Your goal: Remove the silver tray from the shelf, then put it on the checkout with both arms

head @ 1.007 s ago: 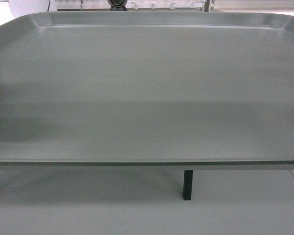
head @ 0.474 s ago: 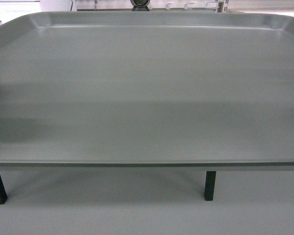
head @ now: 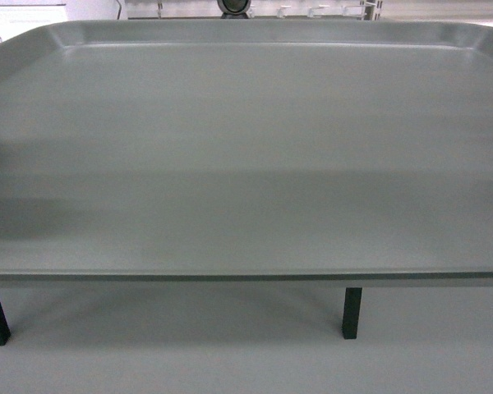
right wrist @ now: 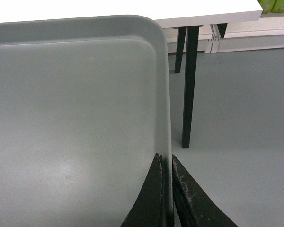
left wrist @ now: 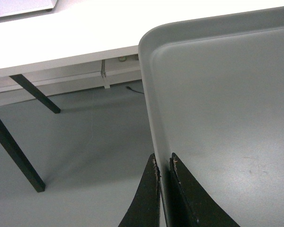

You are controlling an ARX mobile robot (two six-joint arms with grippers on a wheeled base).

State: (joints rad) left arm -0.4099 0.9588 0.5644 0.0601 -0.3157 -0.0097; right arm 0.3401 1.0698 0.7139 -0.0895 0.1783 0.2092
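Observation:
The silver tray fills the head view, held level in the air over grey floor. My left gripper is shut on its left rim, one finger inside and one outside. On the right rim my right gripper is shut the same way. The checkout is a white top on black legs just beyond the tray's far corners, also in the right wrist view as the checkout. The shelf is out of view. Neither gripper shows in the head view.
Black table legs stand on the grey floor under the tray's near edge, also legs at left and legs at right. Green packages sit behind the counter at far right.
The scene behind the tray has slid right: the black leg shifted right and a second leg came into view at left. The tray stays fixed in the head view, both grips unchanged.

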